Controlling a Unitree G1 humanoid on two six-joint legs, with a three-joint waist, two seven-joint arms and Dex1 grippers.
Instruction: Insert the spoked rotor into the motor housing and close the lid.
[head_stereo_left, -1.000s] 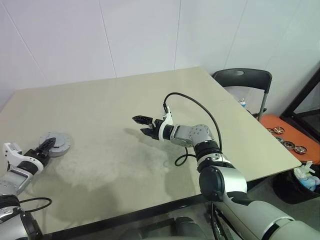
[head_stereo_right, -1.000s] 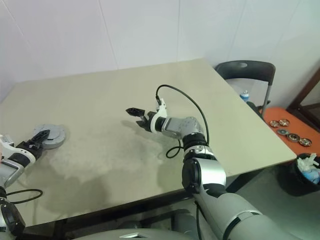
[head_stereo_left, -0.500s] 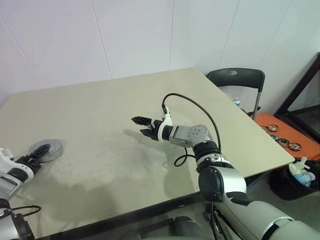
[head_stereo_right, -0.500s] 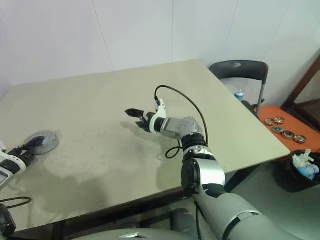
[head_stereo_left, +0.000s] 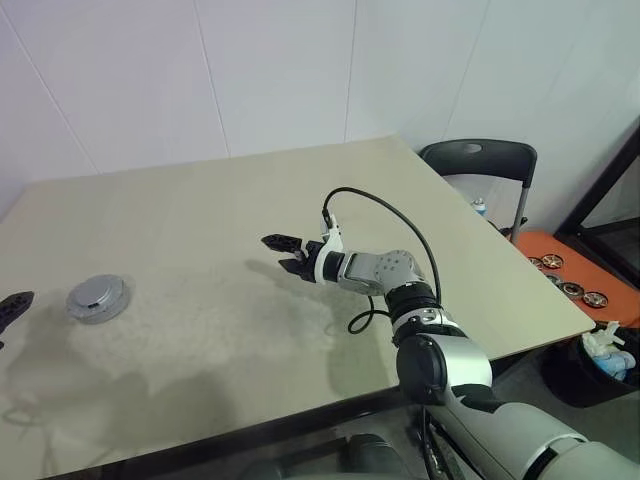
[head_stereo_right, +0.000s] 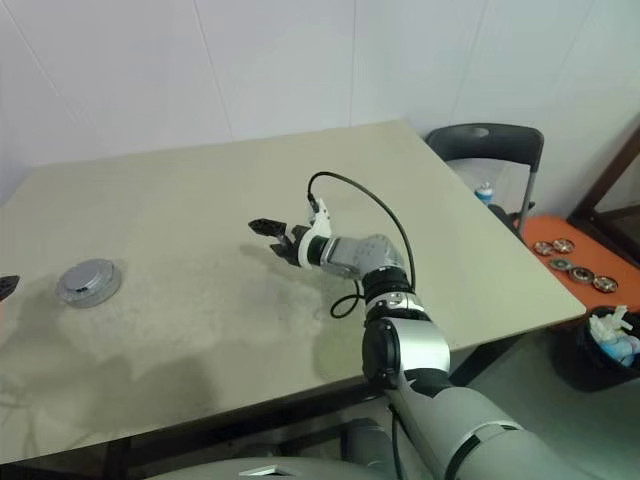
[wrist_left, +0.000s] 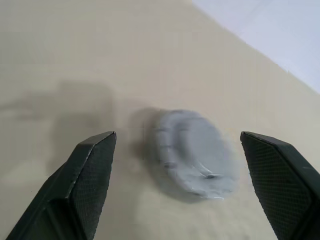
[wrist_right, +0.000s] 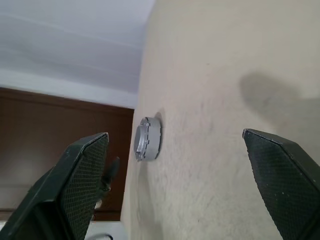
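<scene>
Now the lid (head_stereo_left: 97, 297) sat flat on the table (head_stereo_left: 200, 200) near its left edge, closed over the assembly, nothing touching it. Left gripper (wrist_left: 182, 185) was off to the left of it, a little apart, jaws spread wide and empty. Right gripper (head_stereo_left: 283, 253) hovered over mid-table, jaws wide apart, holding nothing. Chair (head_stereo_left: 480, 160) stood beyond the table's right corner.

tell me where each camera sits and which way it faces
Left eye view: head, down over the table; right tool open above it, lid at the table's left.
Right eye view: same scene, same lid.
Left wrist view: along the open left tool at the lid.
Right wrist view: along its own fingers, across the table to the lid.
</scene>
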